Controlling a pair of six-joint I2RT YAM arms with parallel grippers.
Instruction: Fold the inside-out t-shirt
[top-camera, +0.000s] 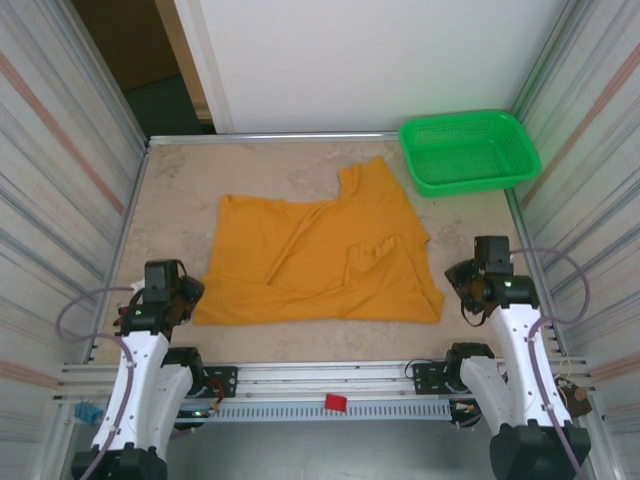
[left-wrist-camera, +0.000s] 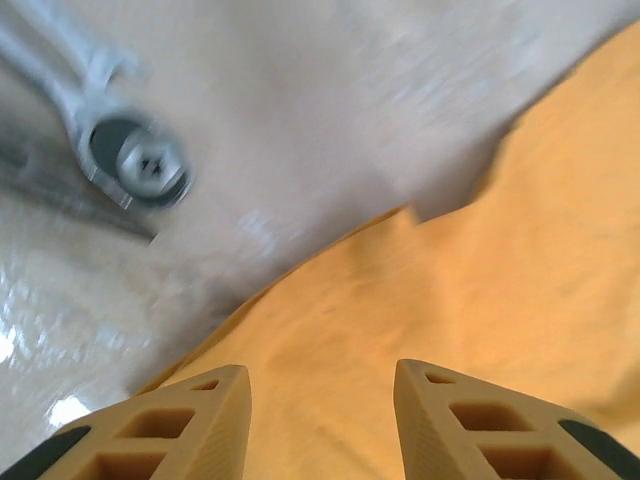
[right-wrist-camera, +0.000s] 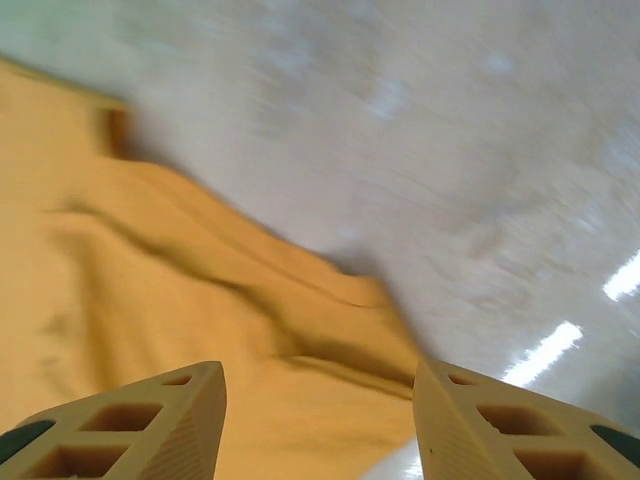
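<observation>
Over the spread inside-out t-shirt (top-camera: 300, 260), half-open left fingers (left-wrist-camera: 225, 440) at 8 o'clock and right fingers (right-wrist-camera: 205, 440) at 4 o'clock are held, probably for gripping its near corners.

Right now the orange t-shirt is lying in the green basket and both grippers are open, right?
No. The top external view shows the orange t-shirt spread on the table, outside the green basket. The left gripper and right gripper are open, as you said.

t-shirt (top-camera: 315, 255) | mustard-orange | spread flat, rumpled | table centre, one sleeve up
</observation>
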